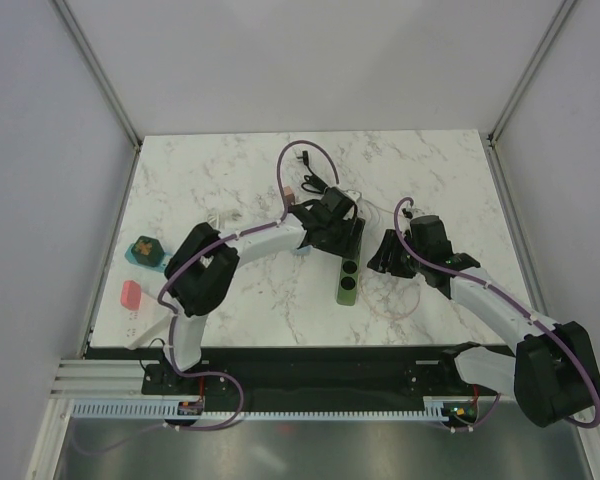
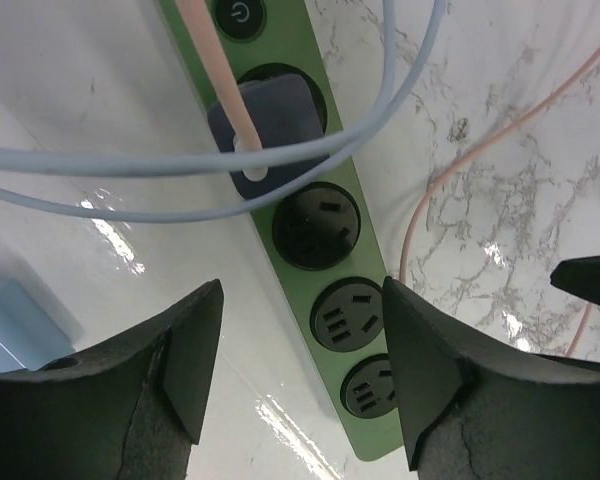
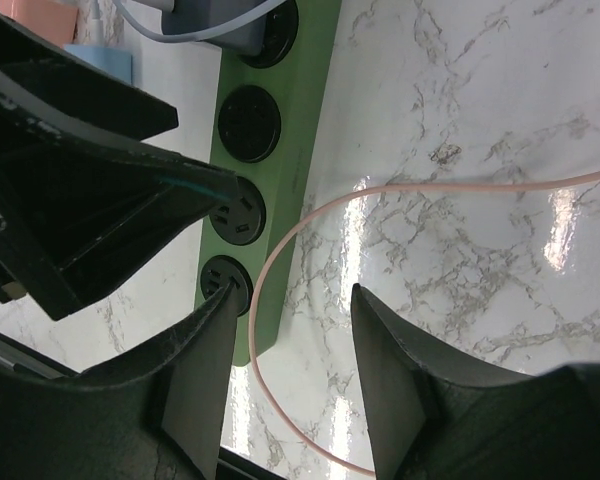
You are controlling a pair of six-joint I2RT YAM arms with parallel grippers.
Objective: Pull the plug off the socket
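Observation:
A green power strip (image 1: 348, 272) lies mid-table. In the left wrist view the strip (image 2: 365, 240) carries a dark grey-blue plug (image 2: 270, 115) in its top socket, with a pink cable (image 2: 202, 50) rising from it; the three sockets below are empty. My left gripper (image 2: 302, 360) is open, above the strip's lower sockets, short of the plug, holding nothing. It shows in the top view (image 1: 330, 228) over the strip's far end. My right gripper (image 3: 295, 370) is open and empty beside the strip's near end (image 3: 280, 250), right of it in the top view (image 1: 385, 255).
A thin pink cable (image 3: 430, 185) loops on the marble right of the strip. Grey-blue cables (image 2: 180, 165) cross over the plug. A light blue box (image 2: 20, 310) lies left of the strip. A teal block (image 1: 145, 250) and a pink object (image 1: 131, 294) sit at the left edge.

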